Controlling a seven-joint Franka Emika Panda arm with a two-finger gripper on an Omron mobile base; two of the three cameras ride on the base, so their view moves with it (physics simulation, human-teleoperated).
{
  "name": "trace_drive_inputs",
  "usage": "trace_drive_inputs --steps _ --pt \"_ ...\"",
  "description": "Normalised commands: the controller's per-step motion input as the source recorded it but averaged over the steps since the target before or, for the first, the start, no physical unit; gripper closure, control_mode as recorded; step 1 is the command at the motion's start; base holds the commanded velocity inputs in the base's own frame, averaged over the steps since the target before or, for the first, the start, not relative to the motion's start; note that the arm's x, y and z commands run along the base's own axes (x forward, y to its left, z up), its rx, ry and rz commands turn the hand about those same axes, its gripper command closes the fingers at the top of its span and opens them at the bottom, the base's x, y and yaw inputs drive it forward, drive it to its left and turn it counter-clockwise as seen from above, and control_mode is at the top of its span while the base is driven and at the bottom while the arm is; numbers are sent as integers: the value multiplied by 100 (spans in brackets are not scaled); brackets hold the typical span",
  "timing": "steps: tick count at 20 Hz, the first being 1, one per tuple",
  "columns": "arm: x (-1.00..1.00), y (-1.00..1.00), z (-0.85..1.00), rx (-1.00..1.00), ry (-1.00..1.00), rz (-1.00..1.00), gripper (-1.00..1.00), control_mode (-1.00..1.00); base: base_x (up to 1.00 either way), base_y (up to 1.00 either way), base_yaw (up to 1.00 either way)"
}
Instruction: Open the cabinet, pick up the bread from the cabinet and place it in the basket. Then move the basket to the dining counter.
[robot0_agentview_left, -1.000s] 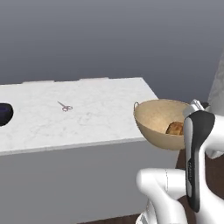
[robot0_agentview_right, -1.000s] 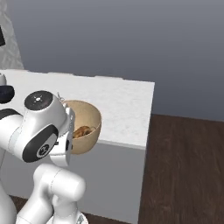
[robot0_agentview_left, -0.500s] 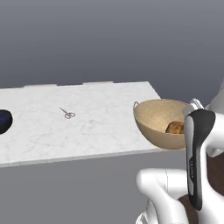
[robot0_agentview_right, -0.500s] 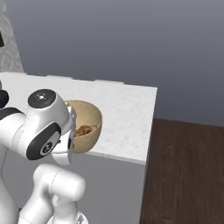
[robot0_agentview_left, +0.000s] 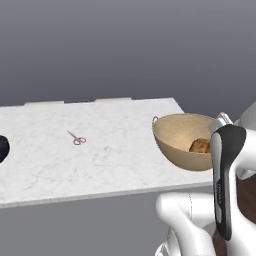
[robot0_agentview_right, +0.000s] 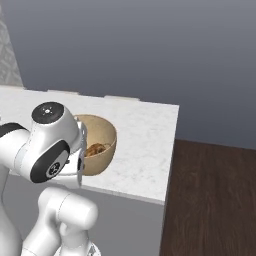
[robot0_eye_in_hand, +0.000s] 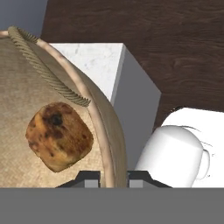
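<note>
Dining counter (robot0_agentview_left: 115, 150) mostly bare; scissors (robot0_agentview_left: 76, 138) mid-slab, dark obj (robot0_agentview_left: 2, 149) left.

You've got a tiny pair of scissors (robot0_agentview_left: 76, 138) lying flat out on the white marble, well apart from everything else. At the far left edge of the left base view there's a dark rounded thing (robot0_agentview_left: 2, 149), cut off, so can't tell what. Dark wood floor (robot0_agentview_right: 210, 200) runs off to the right, grey wall (robot0_agentview_left: 125, 45) behind.

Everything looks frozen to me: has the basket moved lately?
Yes. The basket has come forward over the dining counter, from short of the scissors to about level with them.
</note>
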Motion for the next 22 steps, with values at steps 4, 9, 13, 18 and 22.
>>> trace_drive_inputs --steps 4,9,13,18,22 --pt "0 0 0 0 0 0 100 100 43 11 0" --pt "58 0 -2 0 -2 1 100 -100 9 1 0" --pt "98 0 -11 0 0 11 100 -100 0 0 0" --pt "99 4 -64 0 12 17 100 -100 0 0 0" --pt "100 12 -90 -1 8 23 100 -100 0 0 0"
